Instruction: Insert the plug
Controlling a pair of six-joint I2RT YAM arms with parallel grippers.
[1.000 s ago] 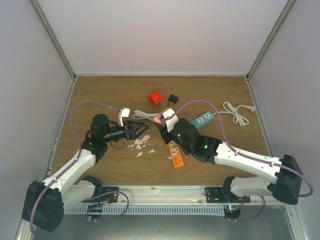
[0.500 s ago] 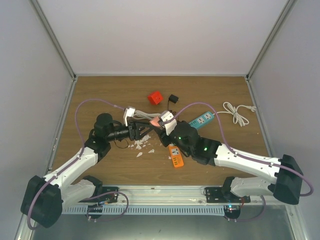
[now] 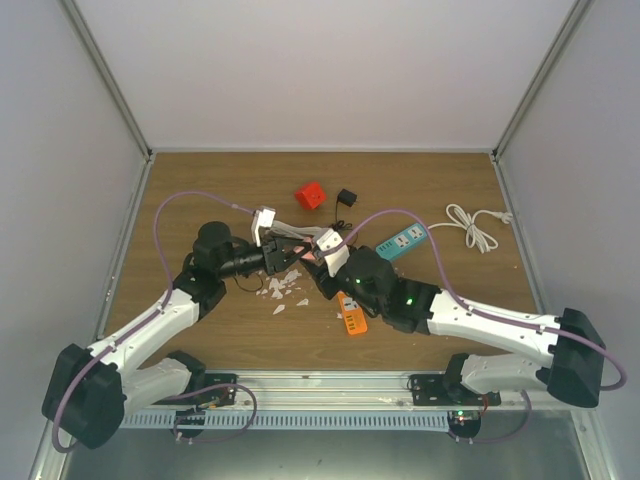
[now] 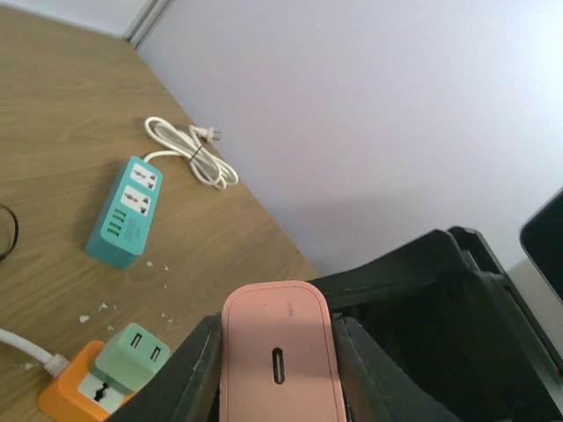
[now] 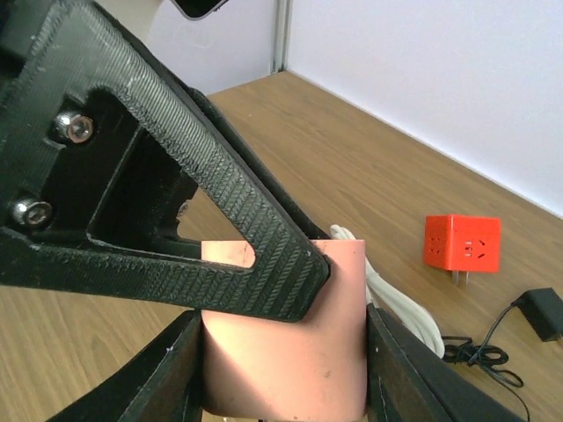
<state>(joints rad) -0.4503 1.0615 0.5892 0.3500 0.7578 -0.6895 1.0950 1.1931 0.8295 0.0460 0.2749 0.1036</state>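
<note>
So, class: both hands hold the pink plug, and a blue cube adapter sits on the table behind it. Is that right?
Only the colour is wrong: the cube adapter is red, not blue, as the right wrist view shows. The rest stands.

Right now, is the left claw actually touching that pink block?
Touching. The left wrist view shows the pink block wedged between the left claw's fingers, which sit flush against both its sides with no gap.

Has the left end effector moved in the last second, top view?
Yes. The left end effector has shifted right and slightly farther back, closer to the red cube adapter and onto the pink plug.
</note>
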